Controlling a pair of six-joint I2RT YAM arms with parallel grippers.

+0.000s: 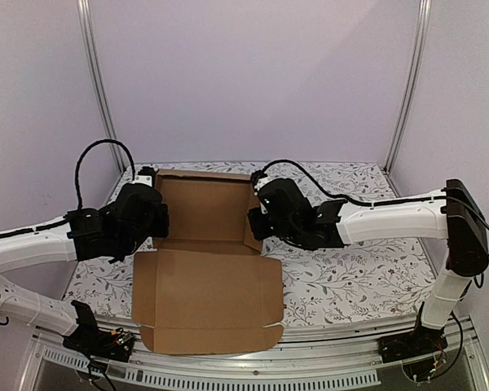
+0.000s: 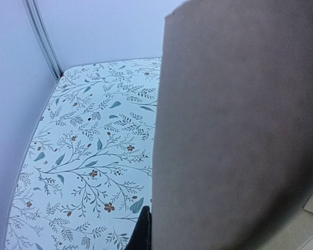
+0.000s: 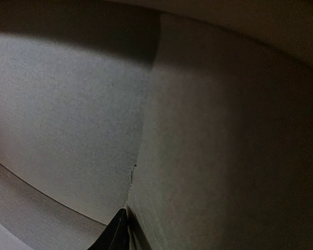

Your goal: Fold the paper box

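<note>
The paper box (image 1: 204, 269) is a brown cardboard sheet in the middle of the table. Its near half lies flat and its far half has the side flaps raised. My left gripper (image 1: 156, 221) is at the raised left flap. In the left wrist view that flap (image 2: 240, 135) fills the right side, and one dark finger (image 2: 142, 234) presses on its outer face; the other finger is hidden behind it. My right gripper (image 1: 255, 224) is at the raised right flap. In the right wrist view one dark finger (image 3: 116, 235) lies against the cardboard (image 3: 214, 156), which hides the other finger.
The table (image 1: 350, 277) has a floral cloth. A small white part of my left gripper (image 1: 145, 173) sits at the back left corner beside the box. Metal frame posts (image 1: 98, 90) stand at the back corners. The box's near edge lies close to the table's front edge.
</note>
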